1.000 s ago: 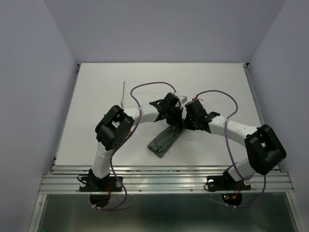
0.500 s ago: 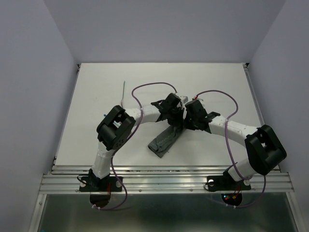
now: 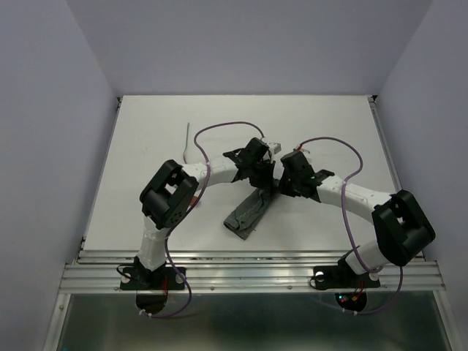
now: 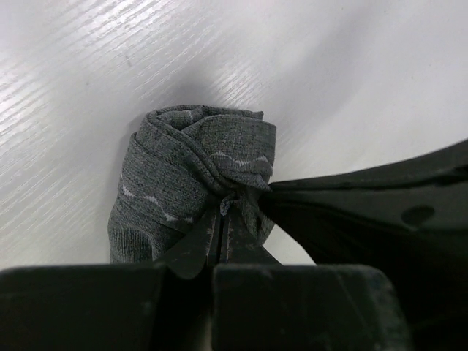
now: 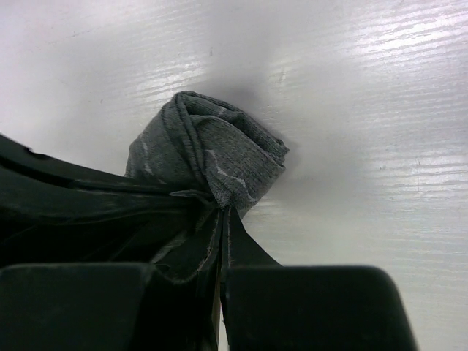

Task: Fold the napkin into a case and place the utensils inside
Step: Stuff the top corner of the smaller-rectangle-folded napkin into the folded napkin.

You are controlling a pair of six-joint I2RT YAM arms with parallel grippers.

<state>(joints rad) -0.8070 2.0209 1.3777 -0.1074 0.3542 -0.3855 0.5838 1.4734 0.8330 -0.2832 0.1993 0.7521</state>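
The dark grey napkin lies as a narrow folded strip slanting from the near left toward the middle of the table. Its far end is bunched up where both grippers meet. My left gripper is shut on that bunched end, its tips pinching a fold with pale stitching. My right gripper is shut on the same end from the other side, its tips close against the left one. One slim grey utensil lies apart at the far left. Part of another, orange-brown item shows beside the left arm.
The white table ends at a metal rail by the arm bases. Purple cables arc over both wrists. Pale walls close in the left, back and right sides.
The left arm's elbow has swung slightly to the left and its wrist has edged a little farther away. Both grippers stay shut on the napkin's far end.
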